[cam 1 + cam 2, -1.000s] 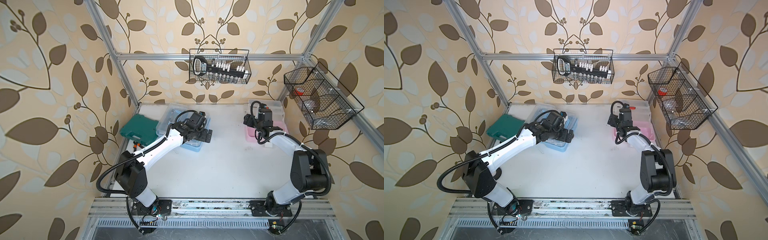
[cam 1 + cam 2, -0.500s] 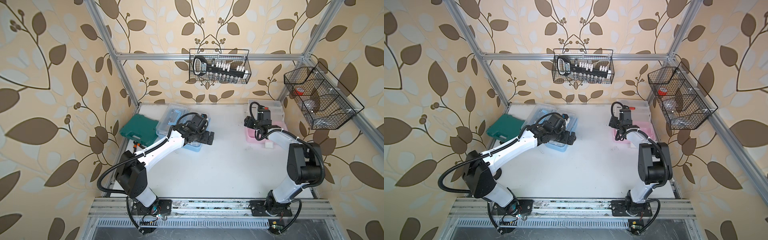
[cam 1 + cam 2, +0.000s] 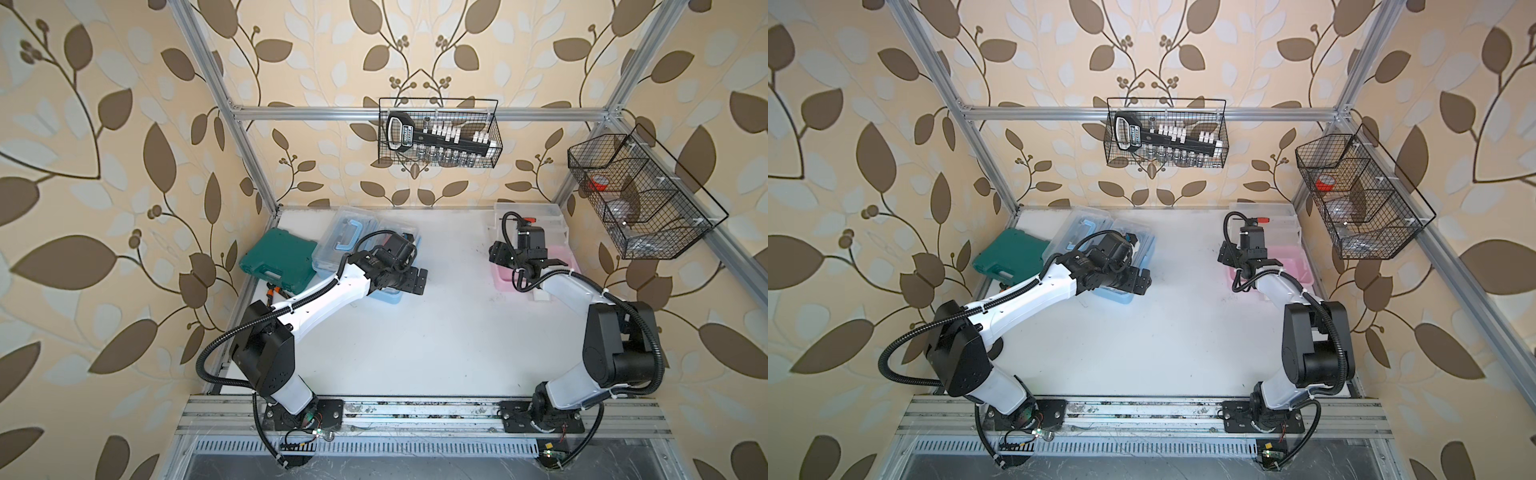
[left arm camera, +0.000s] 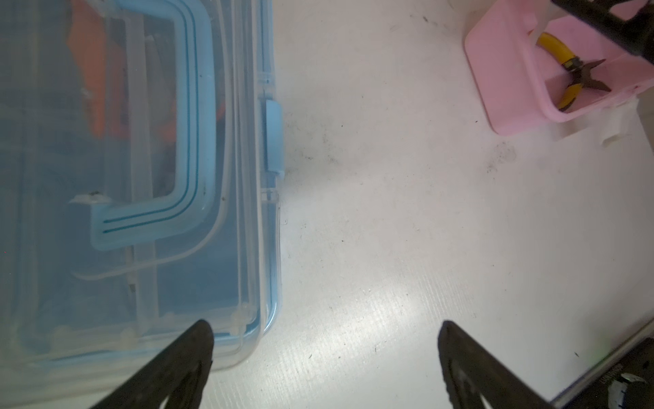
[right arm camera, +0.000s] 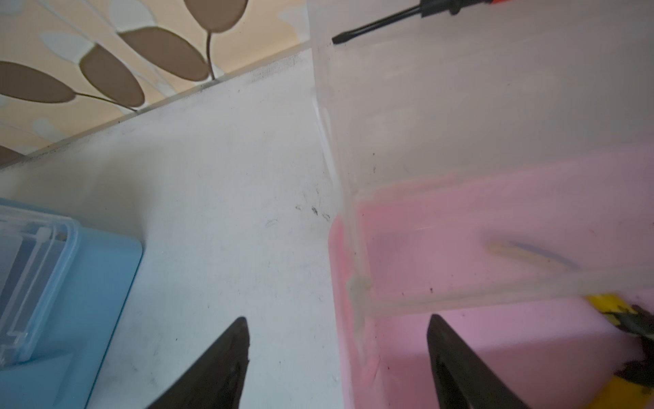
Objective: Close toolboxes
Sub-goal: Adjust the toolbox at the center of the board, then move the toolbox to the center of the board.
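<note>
Pink box (image 3: 505, 279): at the back right of the table (image 3: 415, 340), near the right wall. It is a pink tub, and its clear lid (image 3: 544, 210) is swung up and standing at the far side, so the box is open. Yellow-handled pliers (image 4: 566, 83) lie inside.
Front blue box (image 4: 141, 283): on the back left part of the table. Its clear lid lies flat on the light blue tub, with the blue handle (image 4: 193, 124) folded down on it. A blue latch (image 4: 274, 136) sits on the edge facing the pink box; I cannot tell whether it is snapped.
Rear blue box (image 3: 332, 249): just behind the front blue box, with its lid down and handle on top. It stands right beside the green case (image 3: 282, 259).
Left gripper (image 4: 323, 333): the jaws are spread wide and hold nothing. One finger (image 4: 191, 354) hangs over a corner of the front blue box's lid and the other over bare table. I cannot tell whether it touches the lid.
Right gripper (image 5: 336, 324): the jaws are well apart and grip nothing. They straddle the pink box's side wall, one finger (image 5: 226, 354) over the table and the other over the tub's inside, by the raised lid's lower corner.
Around: a wire basket (image 3: 438, 133) hangs on the back wall and a second basket (image 3: 640, 199) on the right wall. A screwdriver (image 5: 382, 21) shows at the raised lid; I cannot tell whether it is on the lid or behind it.
In the way: in both top views the right arm's wrist covers part of the pink tub, and the left arm's wrist covers most of the front blue box.
</note>
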